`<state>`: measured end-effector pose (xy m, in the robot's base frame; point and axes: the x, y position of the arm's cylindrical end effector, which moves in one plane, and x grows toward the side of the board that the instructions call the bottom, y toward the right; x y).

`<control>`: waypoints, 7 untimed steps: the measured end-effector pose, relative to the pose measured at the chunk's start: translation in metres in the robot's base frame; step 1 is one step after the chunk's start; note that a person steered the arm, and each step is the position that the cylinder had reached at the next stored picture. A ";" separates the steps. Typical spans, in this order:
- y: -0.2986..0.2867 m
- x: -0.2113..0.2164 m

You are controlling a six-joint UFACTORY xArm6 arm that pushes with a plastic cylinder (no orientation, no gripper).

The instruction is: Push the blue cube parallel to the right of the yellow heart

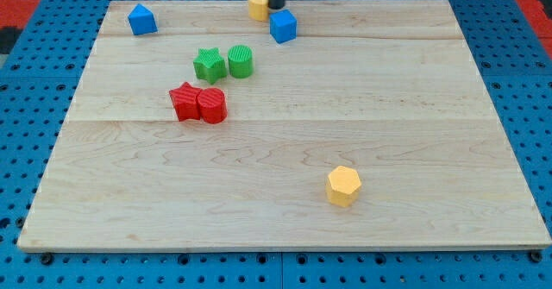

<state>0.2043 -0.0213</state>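
The blue cube (283, 26) sits near the view's top centre on the wooden board (285, 134). The yellow heart (257, 5) lies just up and left of it, at the board's top edge, partly hidden by my rod. My tip (275, 7) stands between them, right beside the heart and just above the cube's top left corner. Whether it touches either block cannot be told.
A second blue block with a peaked top (142, 19) is at the top left. A green star (210, 65) and a green cylinder (241, 61) stand side by side. A red star (185, 101) touches a red cylinder (212, 105). A yellow hexagon (343, 185) lies at the lower right.
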 end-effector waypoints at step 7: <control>0.078 0.058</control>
<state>0.2619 0.0563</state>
